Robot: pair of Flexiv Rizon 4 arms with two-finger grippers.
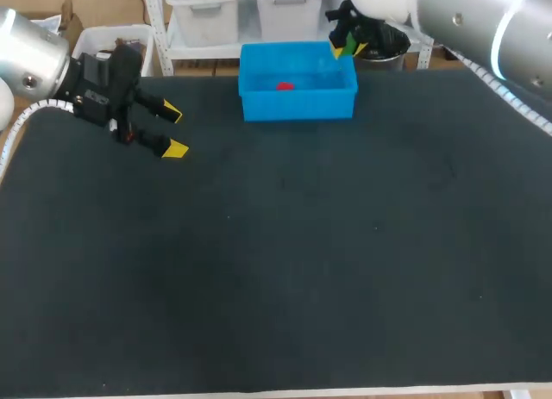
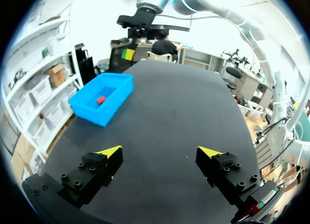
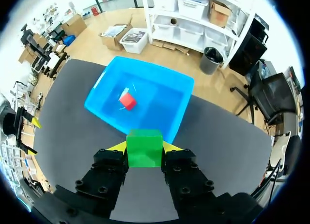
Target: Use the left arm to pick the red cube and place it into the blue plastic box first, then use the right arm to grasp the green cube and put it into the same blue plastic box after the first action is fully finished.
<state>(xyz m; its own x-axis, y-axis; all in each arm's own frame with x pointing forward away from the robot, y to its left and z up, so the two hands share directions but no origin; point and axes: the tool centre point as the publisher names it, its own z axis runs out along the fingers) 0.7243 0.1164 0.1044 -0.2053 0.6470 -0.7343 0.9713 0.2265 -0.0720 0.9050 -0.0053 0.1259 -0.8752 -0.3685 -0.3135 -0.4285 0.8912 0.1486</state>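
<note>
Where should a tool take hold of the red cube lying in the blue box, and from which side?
Probably on two opposite flat side faces, coming straight down from above. The red cube sits on the floor of the blue box, whose walls block a sideways approach. It lies apart from the walls, leaving finger room.

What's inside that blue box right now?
Only the red cube lies on the floor of the blue box. The green cube, held in the right pincer at the box's edge, hides a bit of one wall.
</note>
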